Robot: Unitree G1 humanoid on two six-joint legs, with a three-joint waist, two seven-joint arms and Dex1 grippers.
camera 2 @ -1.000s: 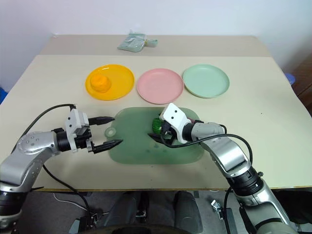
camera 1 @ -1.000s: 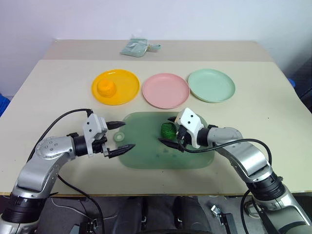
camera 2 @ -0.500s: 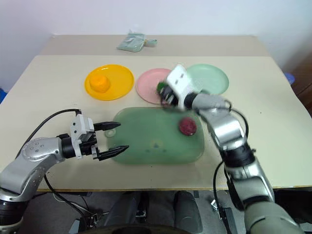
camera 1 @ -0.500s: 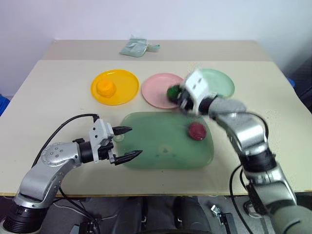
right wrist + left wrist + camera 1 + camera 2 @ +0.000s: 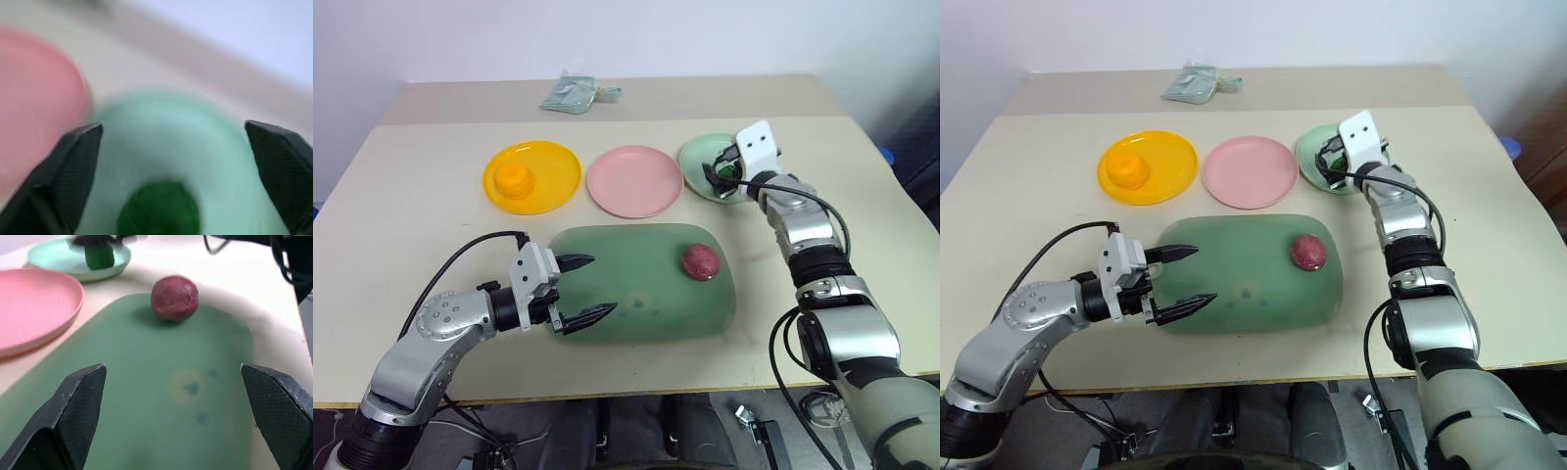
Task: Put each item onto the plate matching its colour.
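Items, 3 noted. Orange item (image 5: 514,179) sits on the yellow-orange plate (image 5: 558,164). Dark green item (image 5: 160,211) lies on the mint green plate (image 5: 166,132), between the spread fingers of the right gripper (image 5: 717,174), which stand wide apart and clear of it in the right wrist view. Magenta-red item (image 5: 700,260) rests on the translucent green board (image 5: 636,294), toward its right end, not on any plate. Pink plate (image 5: 634,181) stands between the other 2 plates and carries nothing. Left gripper (image 5: 586,289) is over the board's left end, fingers wide apart, holding nothing; the magenta-red item is well apart from it. Pale grey-green pouch (image 5: 570,96) lies at the far edge of the table (image 5: 411,196), behind the plates.
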